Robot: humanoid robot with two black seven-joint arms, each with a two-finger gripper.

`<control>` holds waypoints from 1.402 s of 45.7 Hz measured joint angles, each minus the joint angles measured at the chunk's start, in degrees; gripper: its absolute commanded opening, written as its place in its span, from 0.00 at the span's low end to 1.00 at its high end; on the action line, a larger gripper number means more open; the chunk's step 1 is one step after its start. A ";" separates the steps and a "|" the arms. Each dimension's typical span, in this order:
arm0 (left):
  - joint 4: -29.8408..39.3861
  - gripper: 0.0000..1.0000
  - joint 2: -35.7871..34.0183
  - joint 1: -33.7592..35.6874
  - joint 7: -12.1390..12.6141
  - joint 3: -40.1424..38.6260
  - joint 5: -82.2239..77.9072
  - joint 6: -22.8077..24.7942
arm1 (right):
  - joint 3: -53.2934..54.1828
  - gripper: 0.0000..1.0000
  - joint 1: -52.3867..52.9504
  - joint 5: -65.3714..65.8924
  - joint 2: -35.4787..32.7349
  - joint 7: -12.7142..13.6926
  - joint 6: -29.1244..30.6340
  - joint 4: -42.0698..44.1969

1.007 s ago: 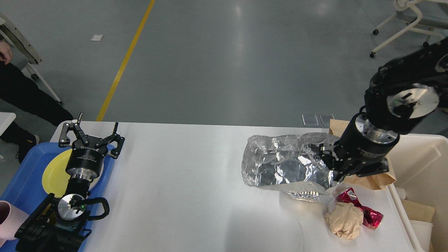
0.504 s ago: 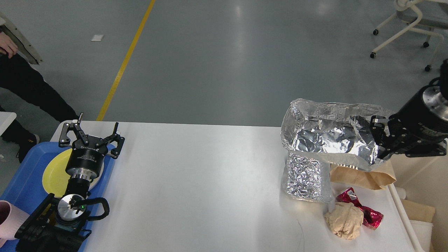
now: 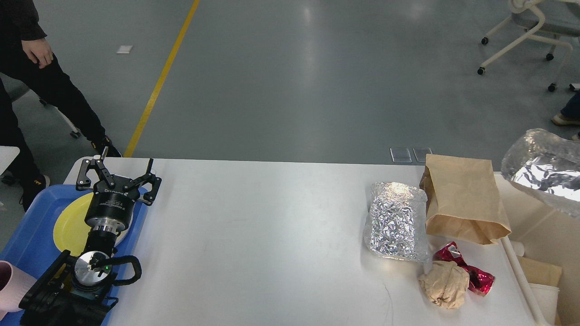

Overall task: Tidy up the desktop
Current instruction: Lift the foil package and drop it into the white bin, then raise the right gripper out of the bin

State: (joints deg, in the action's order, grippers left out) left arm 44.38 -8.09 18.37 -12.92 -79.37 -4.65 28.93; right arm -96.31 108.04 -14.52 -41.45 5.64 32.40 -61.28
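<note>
The white desktop (image 3: pixel 272 235) carries a flat crinkled foil piece (image 3: pixel 397 222), a brown paper bag (image 3: pixel 462 199) lying on its side, a red wrapper (image 3: pixel 471 270) and a crumpled ball of brown paper (image 3: pixel 446 285), all at the right end. A large crumpled foil bag (image 3: pixel 546 172) hangs in the air at the right edge, above the cream bin (image 3: pixel 537 222). My right gripper is out of view. My left gripper (image 3: pixel 118 174) stands open and empty above the far end of the blue tray (image 3: pixel 27 235).
The blue tray holds a yellow plate (image 3: pixel 68 224), and a pink cup (image 3: pixel 8 283) shows at its near left corner. The cream bin holds paper scraps. A person (image 3: pixel 27 68) stands on the floor at far left. A wheeled chair (image 3: pixel 530 31) is at far right.
The foil bag has travelled right and up, off the desktop to over the bin, and my right arm has left the view. The brown paper bag now shows fully. The person stepped closer.
</note>
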 measured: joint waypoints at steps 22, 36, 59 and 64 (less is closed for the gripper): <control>0.04 0.96 0.00 0.00 0.00 0.00 0.00 -0.04 | 28.06 0.00 -55.78 -1.20 0.59 -0.01 -25.88 34.19; 0.05 0.96 0.00 0.00 0.00 0.00 0.00 -0.04 | 38.99 0.00 -79.60 -1.28 14.68 0.24 -27.49 57.56; 0.01 0.96 0.00 0.07 0.00 0.00 -0.01 -0.03 | 38.97 0.98 -82.34 -1.21 20.02 0.87 -30.50 58.17; 0.01 0.96 0.00 0.07 0.00 0.00 0.00 -0.02 | 39.22 1.00 -81.91 -1.26 20.00 0.65 -34.29 58.19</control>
State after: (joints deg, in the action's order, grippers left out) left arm 44.39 -8.09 18.44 -12.92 -79.37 -4.66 28.91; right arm -57.09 26.13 -15.78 -21.45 6.29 -1.89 -3.10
